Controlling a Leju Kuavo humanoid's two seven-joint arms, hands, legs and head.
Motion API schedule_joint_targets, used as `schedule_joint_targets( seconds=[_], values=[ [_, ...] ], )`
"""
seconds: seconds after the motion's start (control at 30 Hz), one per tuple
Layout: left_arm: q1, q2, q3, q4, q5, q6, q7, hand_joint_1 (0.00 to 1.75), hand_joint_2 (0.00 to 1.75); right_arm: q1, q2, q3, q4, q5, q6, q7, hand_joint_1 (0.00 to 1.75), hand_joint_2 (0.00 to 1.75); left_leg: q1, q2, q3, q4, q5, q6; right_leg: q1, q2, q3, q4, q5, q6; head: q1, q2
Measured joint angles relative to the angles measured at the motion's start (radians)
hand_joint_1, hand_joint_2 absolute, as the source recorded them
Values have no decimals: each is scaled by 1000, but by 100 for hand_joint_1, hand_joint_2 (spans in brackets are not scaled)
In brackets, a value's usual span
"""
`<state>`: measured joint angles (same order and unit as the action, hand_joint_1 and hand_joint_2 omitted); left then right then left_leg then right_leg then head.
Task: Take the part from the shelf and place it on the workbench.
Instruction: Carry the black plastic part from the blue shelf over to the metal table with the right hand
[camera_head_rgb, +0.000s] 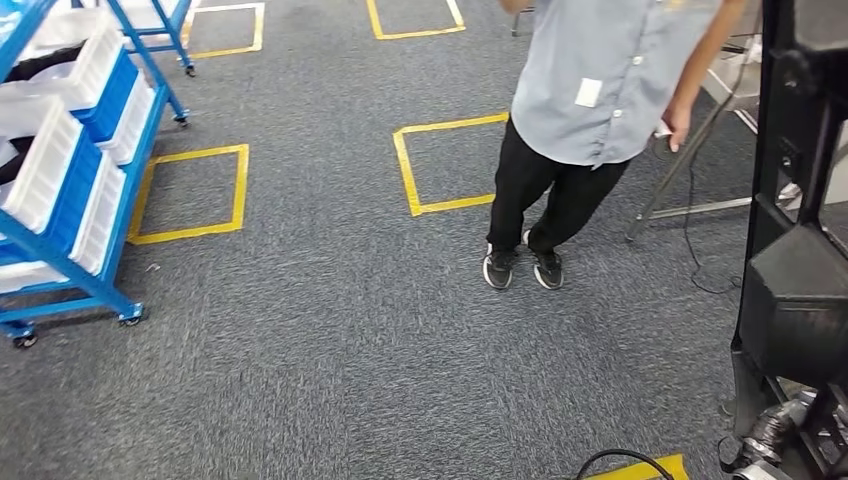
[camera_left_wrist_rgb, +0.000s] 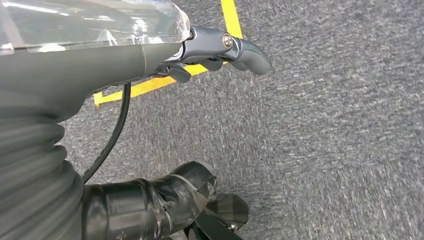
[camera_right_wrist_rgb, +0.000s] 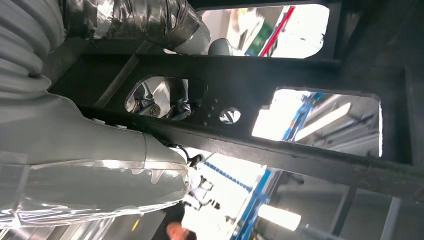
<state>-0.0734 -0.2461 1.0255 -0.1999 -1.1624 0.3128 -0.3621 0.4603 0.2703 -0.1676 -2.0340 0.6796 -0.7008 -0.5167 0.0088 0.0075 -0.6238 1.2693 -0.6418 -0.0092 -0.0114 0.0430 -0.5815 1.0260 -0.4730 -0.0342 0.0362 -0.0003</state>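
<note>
carrying the black part across the carpet, shelf behind, counter out of sight.

largest first: grey carpet floor (camera_head_rgb: 330, 330) with yellow tape squares (camera_head_rgb: 190, 192); blue shelf cart (camera_head_rgb: 70, 200) of white bins at the left edge; person (camera_head_rgb: 590, 130) standing ahead; black frame-like part (camera_head_rgb: 795, 230) held up on the right side, right hand (camera_right_wrist_rgb: 165, 105) threaded through its cutout and gripping it; left hand (camera_left_wrist_rgb: 220, 50) hanging empty, fingers loosely apart. judged mid-transport: next calls for turning to find the counter, steering wide of the person.

Prob. workshop: blue bin racks (camera_head_rgb: 70, 170), yellow floor tape (camera_head_rgb: 190, 195).
</note>
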Motion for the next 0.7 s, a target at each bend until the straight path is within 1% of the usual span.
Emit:
schedule_joint_targets(
  seconds=[0.03,0.07,0.1,0.13,0.17,0.2,0.23,0.27,0.3,0.33,0.37,0.4,0.43,0.47,0.5,0.53,0.57,0.6,0.63,0.67,0.7],
  values=[
    [0,0,0,0,0,0,0,0,175,1,0,-4,0,-4,0,-1,175,175,0,-5,17,-41,34,3,0,14,1,1,0,0,0,0],
    [0,0,0,0,0,0,0,0,175,1,0,-9,0,-7,0,-2,175,175,1,-18,45,-107,74,6,0,28,2,3,-1,1,0,0],
    [0,0,0,0,0,0,0,0,175,1,0,-12,0,-10,0,-2,175,175,2,-47,72,-172,104,9,1,40,1,6,-1,4,0,0],
    [0,1,0,0,0,0,0,0,175,1,0,-15,0,-11,0,-3,175,175,3,-73,93,-223,122,12,0,53,-2,9,-1,8,0,0],
    [0,1,0,0,0,0,-1,0,175,1,0,-17,0,-12,0,-4,175,175,3,-93,104,-251,128,14,-2,64,-7,11,1,15,0,0],
    [-1,2,0,0,0,1,-2,0,175,2,0,-20,0,-13,0,-6,175,175,1,-102,106,-261,126,16,-4,77,-13,11,4,22,0,0],
    [-1,1,0,0,0,1,-3,0,175,4,0,-22,0,-13,0,-9,175,175,1,-92,108,-265,128,19,-7,90,-18,10,9,30,0,0],
    [-2,1,0,0,0,1,-4,0,175,6,0,-24,0,-13,0,-12,175,175,2,-79,109,-269,131,25,-9,98,-21,10,10,37,0,0],
    [-3,1,1,0,0,1,-5,0,175,8,0,-27,0,-13,0,-16,175,175,3,-65,111,-275,136,32,-7,82,-27,20,3,41,1,0],
    [-2,0,1,0,0,1,-6,0,175,9,0,-29,0,-13,0,-19,175,175,4,-50,112,-281,140,38,-5,55,-39,47,-16,45,2,0],
    [-2,0,1,0,1,1,-6,0,175,9,0,-31,0,-13,0,-21,175,175,4,-34,113,-285,142,43,-4,20,-61,95,-45,47,3,0],
    [-2,0,1,0,0,1,-7,0,175,9,0,-32,0,-14,0,-22,175,175,1,-18,112,-286,142,45,-2,-15,-91,158,-80,50,4,0],
    [-1,0,1,0,0,1,-7,0,175,9,0,-32,0,-14,0,-23,175,175,-1,-3,111,-284,142,46,-3,-29,-120,221,-109,52,3,0],
    [0,1,1,0,0,1,-6,0,175,9,0,-33,0,-15,0,-24,175,175,-2,13,110,-283,140,47,-3,-35,-139,266,-123,54,3,0],
    [0,1,1,0,0,2,-6,0,175,10,0,-33,1,-15,0,-24,175,175,-3,27,110,-282,138,47,-4,-38,-141,276,-118,54,3,0],
    [0,1,1,0,0,2,-6,0,175,10,0,-34,1,-16,1,-24,175,175,-3,41,111,-281,136,46,-3,-42,-121,246,-96,53,3,0],
    [-1,1,1,0,0,2,-6,0,175,10,0,-34,2,-16,1,-24,175,175,-4,53,114,-281,133,44,-2,-51,-83,182,-63,51,4,0],
    [-2,1,1,0,0,2,-6,0,175,10,0,-35,2,-16,1,-25,175,175,-5,63,118,-280,130,42,2,-72,-41,109,-39,46,3,0],
    [-3,1,1,0,0,1,-6,0,175,10,0,-35,2,-16,1,-25,175,175,-7,73,121,-279,127,38,7,-92,-8,48,-22,40,3,0],
    [-3,1,1,0,0,1,-6,0,175,10,0,-35,1,-17,1,-26,175,175,-9,81,124,-279,124,34,12,-105,12,11,-16,34,3,0],
    [-4,1,1,0,0,1,-6,0,175,11,0,-35,1,-17,1,-27,175,175,-11,89,126,-279,122,30,17,-110,16,-2,-20,29,3,0]
  ],
)
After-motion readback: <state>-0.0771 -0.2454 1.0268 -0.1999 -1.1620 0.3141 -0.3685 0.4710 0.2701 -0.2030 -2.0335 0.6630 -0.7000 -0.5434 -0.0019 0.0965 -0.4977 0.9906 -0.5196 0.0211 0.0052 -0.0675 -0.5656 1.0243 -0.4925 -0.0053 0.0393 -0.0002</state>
